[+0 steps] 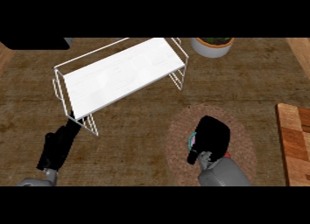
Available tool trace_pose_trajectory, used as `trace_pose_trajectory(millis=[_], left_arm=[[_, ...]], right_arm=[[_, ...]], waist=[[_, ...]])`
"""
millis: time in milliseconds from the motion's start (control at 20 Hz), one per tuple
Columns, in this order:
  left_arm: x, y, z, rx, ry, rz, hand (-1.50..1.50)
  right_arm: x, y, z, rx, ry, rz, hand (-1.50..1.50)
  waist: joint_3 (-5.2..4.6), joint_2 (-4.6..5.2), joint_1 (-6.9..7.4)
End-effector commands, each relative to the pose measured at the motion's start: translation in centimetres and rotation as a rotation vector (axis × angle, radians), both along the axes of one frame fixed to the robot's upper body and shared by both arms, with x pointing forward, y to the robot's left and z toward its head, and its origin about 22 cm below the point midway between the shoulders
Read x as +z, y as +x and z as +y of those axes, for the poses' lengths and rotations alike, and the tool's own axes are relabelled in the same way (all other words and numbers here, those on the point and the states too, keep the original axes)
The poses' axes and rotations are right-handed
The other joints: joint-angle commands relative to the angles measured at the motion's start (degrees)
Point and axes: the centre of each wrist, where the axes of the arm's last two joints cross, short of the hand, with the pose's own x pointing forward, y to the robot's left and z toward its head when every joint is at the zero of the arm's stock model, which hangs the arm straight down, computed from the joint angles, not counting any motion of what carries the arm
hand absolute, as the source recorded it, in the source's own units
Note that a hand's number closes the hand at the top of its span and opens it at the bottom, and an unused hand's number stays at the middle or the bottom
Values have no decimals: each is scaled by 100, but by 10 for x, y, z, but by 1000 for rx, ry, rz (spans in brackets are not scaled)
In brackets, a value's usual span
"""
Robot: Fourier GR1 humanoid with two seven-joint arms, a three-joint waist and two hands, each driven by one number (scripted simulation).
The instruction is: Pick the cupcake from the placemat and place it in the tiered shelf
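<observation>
Black right hand (pixel 213 136) curled over cupcake (pixel 192 141) on woven placemat (pixel 178 131) | left hand (pixel 57 146) fingers straight, beside white tiered shelf (pixel 119 74)

Showing no readable text, label, brand, number or sign anywhere in the head view.
</observation>
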Motion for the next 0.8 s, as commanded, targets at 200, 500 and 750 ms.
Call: trace_pose_trajectory(millis=[200,500,750], left_arm=[[1,1,-5,2,-4,39,0],[1,-6,-12,11,-3,45,0],[-11,-6,0,10,10,64,0]], right_arm=[[22,-8,11,610,103,-54,150],[92,-10,-26,648,132,-243,150],[143,-23,-44,641,133,-463,150]], waist=[[-16,44,75],[-21,15,-39],[-24,21,-60]])
